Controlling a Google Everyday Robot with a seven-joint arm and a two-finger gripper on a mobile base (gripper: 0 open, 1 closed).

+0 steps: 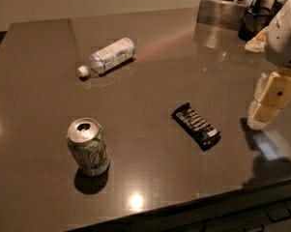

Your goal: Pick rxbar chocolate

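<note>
Camera view: gripper (259, 114) at right edge, rxbar chocolate (196, 126) nearby.

The rxbar chocolate (196, 126) is black with white lettering; right of it, a cream end effector (259, 117).

Smooth, glossy dark worktop (38, 105); shiny black wrapper on the rxbar chocolate (196, 126). Bright metal can (88, 146), clear plastic bottle (109, 55). Matt cream plastic gripper (260, 114) at the right edge, above the worktop.
</note>
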